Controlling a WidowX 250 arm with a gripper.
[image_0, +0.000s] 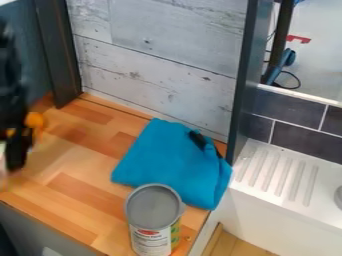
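Can (154, 206): it carries a printed label (149, 245) on its side, but I can't make out any words from my end.
Red patch (147, 232): this sits high on the label, with pale marks in it that look like lettering (too small for me to spell out).
Lines under the patch: I see rows of dark print on the white ground, also too small to read.
Green and yellow part (175, 234): it runs beside the white ground, and I can read nothing on it.
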